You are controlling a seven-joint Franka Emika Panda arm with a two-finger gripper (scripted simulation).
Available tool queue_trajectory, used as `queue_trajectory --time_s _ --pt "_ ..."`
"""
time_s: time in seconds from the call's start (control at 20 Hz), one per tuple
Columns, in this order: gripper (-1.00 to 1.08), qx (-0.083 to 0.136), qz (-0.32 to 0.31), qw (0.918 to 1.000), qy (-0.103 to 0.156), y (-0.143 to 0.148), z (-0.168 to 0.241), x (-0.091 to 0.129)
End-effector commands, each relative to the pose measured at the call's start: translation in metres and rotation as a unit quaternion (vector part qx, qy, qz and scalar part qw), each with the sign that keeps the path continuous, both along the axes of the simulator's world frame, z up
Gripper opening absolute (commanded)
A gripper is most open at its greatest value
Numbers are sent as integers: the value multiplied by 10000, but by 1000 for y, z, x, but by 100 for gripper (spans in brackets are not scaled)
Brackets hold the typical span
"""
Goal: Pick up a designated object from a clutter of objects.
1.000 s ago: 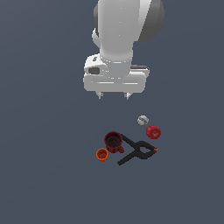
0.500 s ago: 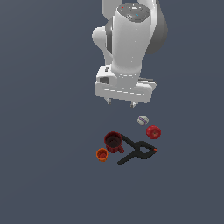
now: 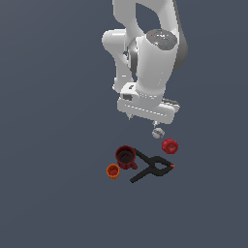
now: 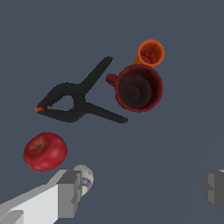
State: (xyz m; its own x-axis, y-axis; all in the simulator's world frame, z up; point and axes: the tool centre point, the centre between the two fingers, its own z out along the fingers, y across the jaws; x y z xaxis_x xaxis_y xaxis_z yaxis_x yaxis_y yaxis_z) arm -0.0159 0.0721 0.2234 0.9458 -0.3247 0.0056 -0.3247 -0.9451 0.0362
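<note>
Scanning the exterior view from left to right, the small orange cup (image 3: 113, 171) sits at lower centre on the dark grey table (image 3: 53, 145), touching or just beside the dark red mug (image 3: 126, 157). Next comes the black spring clamp with orange tips (image 3: 151, 167), its handles running toward the mug. Right of centre lies the small grey-white ball with purple seam bands (image 3: 158, 133), just beside the glossy red apple-like object (image 3: 169, 146) on its lower right, though whether they touch cannot be told.

Above the ball hangs the white claw (image 3: 142, 120), its jaws spread wide and holding nothing. In the wrist view one grey fingertip (image 4: 69, 192) stands in front of and partly covers the ball (image 4: 84, 176), while the other shows at the far edge, so the claw (image 4: 142, 188) looks set off to one side of the ball rather than centred over it.

The ball will probably be light and fairly firm, but round and apt to roll or squirt out of flat pads. A hold across its widest middle, with the pads squarely opposite each other, seems best. The apple sits close, so the finger on that side has little room.
</note>
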Motion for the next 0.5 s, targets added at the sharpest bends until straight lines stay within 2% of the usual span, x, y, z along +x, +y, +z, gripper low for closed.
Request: queue_trajectory --time_s 0.0,0.45 --pt "100 1 -221 9998 -16 9 -11 -3" --pt "100 19 -988 9951 -61 41 -49 -15"
